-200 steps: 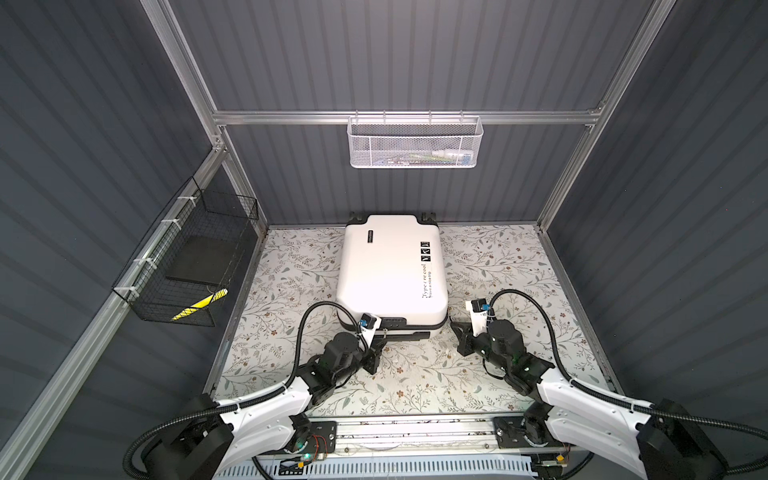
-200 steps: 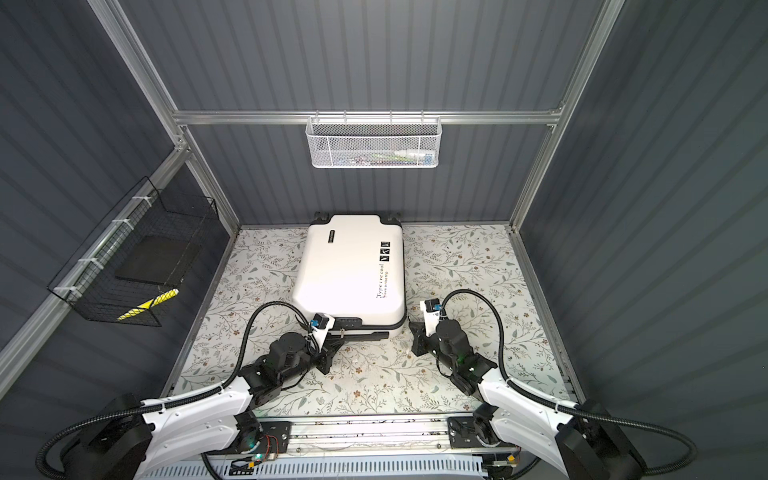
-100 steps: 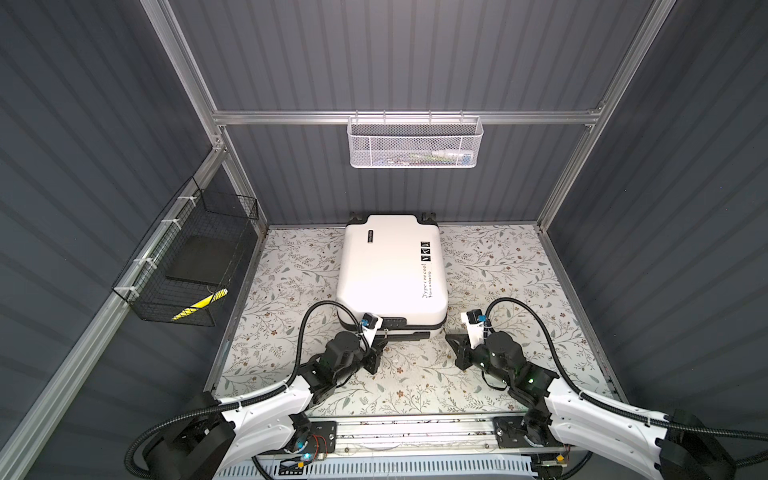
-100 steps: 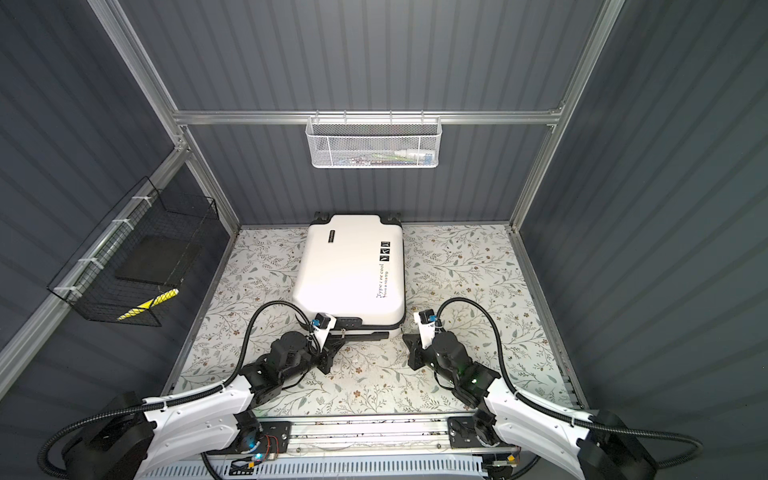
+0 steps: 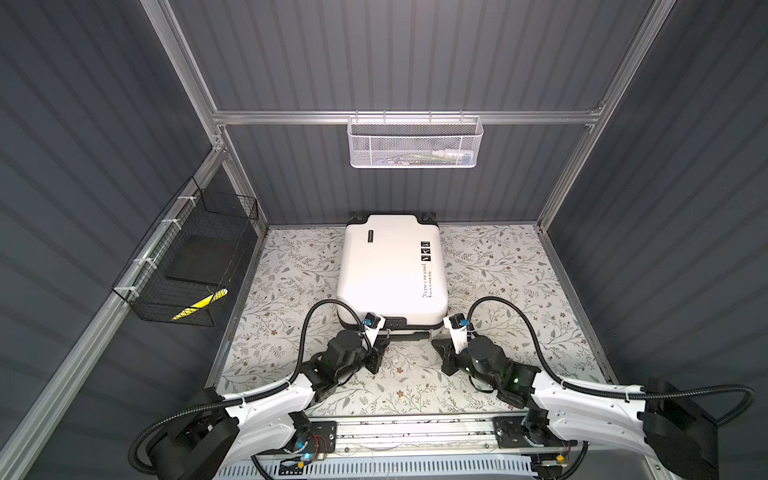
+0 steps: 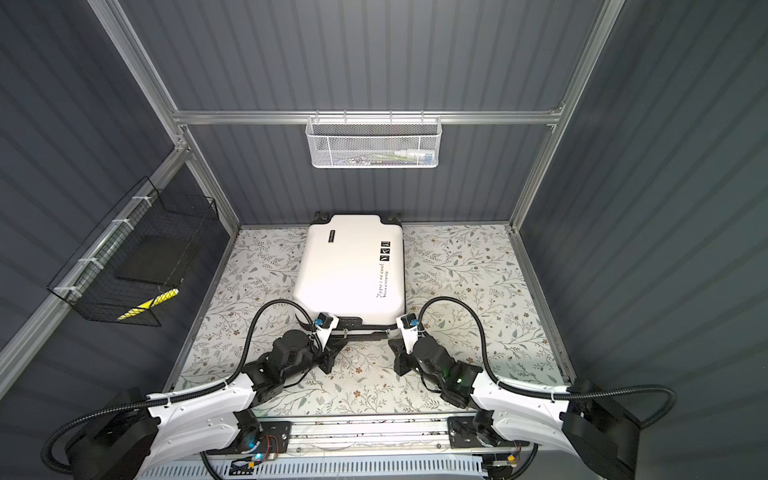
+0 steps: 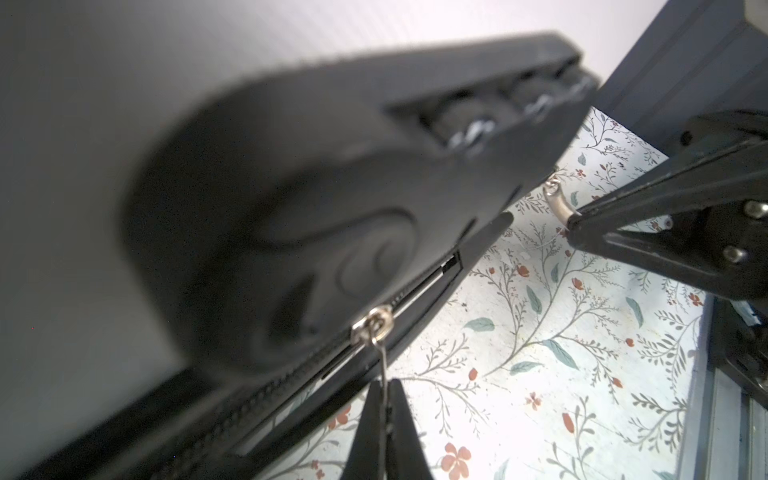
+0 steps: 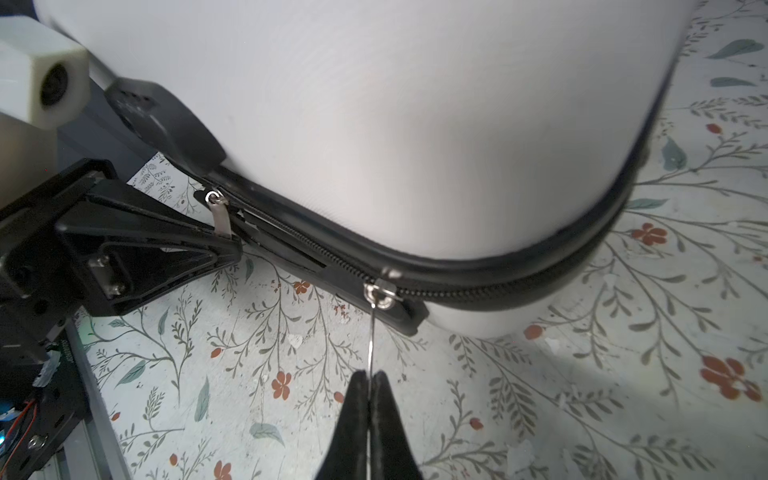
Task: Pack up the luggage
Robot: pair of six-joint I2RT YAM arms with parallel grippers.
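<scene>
In both top views the luggage [image 5: 390,270] [image 6: 349,266] lies flat on the floral worktop [image 5: 498,270], midway between the side edges and close against the far edge. Its long axis runs near to far, with the wheels toward the far edge and the handle end toward the arms. The left gripper [image 5: 385,334] and right gripper [image 5: 433,337] both meet that near end.

In the left wrist view the left gripper [image 7: 386,388] is pinched together on the left pull tab [image 7: 383,357], which hangs from its slider.

In the right wrist view the right gripper [image 8: 370,380] is clamped on the right pull tab [image 8: 371,336]. The left gripper [image 8: 232,243] grips its own tab further along the black zipper [image 8: 498,289].
</scene>
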